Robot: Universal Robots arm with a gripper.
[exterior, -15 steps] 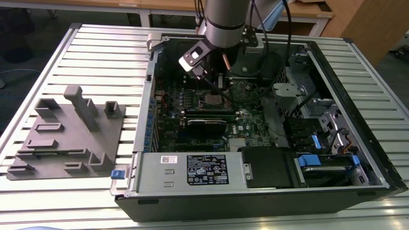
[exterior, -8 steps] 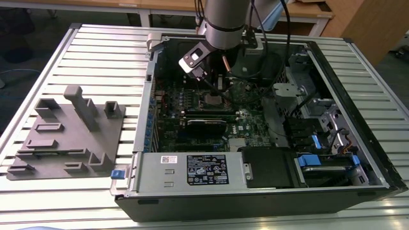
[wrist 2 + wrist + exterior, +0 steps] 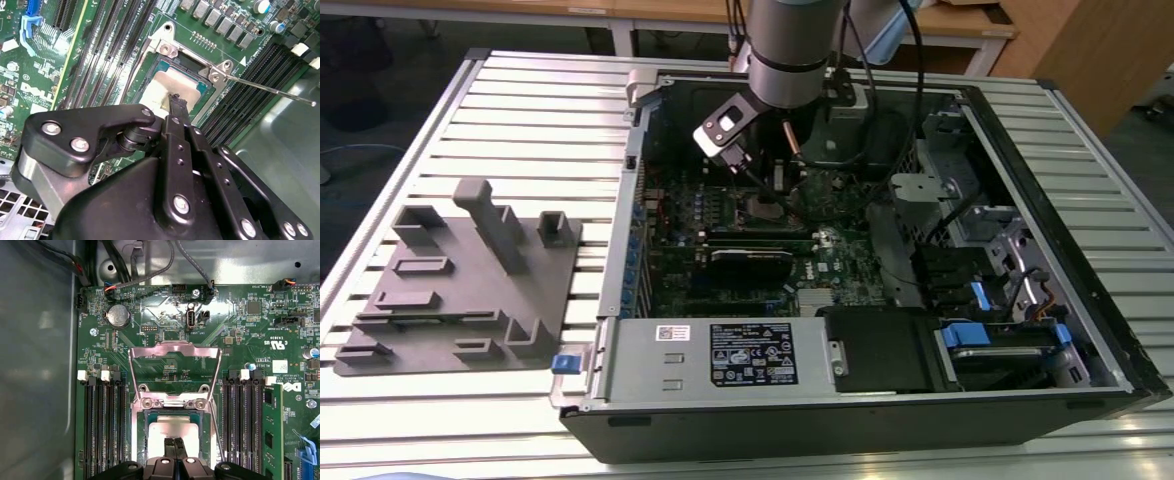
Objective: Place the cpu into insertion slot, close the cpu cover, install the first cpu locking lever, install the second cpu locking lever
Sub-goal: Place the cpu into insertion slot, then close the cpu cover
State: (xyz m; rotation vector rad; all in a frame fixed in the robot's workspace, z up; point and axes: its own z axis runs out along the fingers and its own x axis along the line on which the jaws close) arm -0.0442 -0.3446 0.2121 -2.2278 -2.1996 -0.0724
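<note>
The cpu lies flat in the insertion slot on the green motherboard, its silvery-tan top facing up. My gripper is shut with nothing between its fingers, and the two tips meet right over the cpu's top, at or just above it. The cpu cover stands open, tilted back from its hinge at the slot's far edge. A thin wire locking lever sticks out free from beside the slot. In the exterior view the gripper reaches down into the open computer case.
Rows of black memory slots flank the socket on both sides. A grey fixture block sits on the slatted table at the exterior view's left. The power supply box and drive bays fill the case's near side.
</note>
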